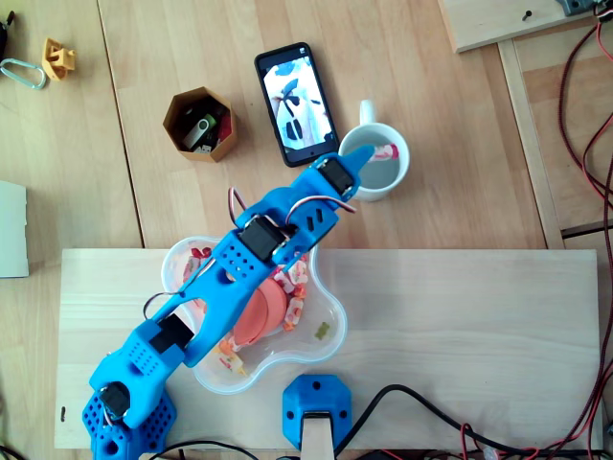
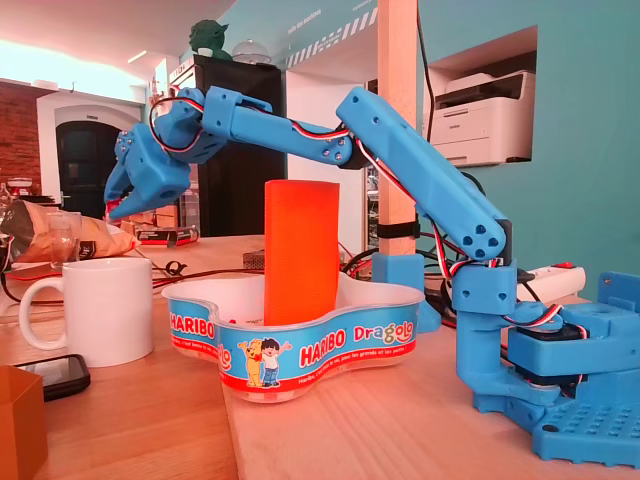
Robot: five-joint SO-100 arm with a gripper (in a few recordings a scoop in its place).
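- The blue arm [image 1: 239,259] reaches from its base at the lower left of the overhead view, across a clear Haribo tub [image 1: 330,287], towards a white mug [image 1: 388,177].
- The jaws hang above the left side of the mug's mouth. In the fixed view they point down and to the left, clear of the rim.
- In the fixed view the jaws look drawn close together and a bit of a wrapped sweet shows between the tips. They are not fully closed and most likely pinch the sweet.
- A pink-and-white wrapped sweet [image 1: 384,150] shows above the mug, held in the tips of the jaws.
- The mug stands on the counter [image 1: 431,115], just beyond the far edge of a pale wooden board [image 1: 460,345], with its handle pointing away from the board.
- The tub sits on the board with more wrapped sweets [image 1: 297,287] in it, and an orange cylinder [image 2: 300,250] stands upright in its middle.
- A smartphone [image 1: 297,101] lies flat just left of the mug. A brown hexagonal holder [image 1: 177,120] with a USB stick in it stands further left.
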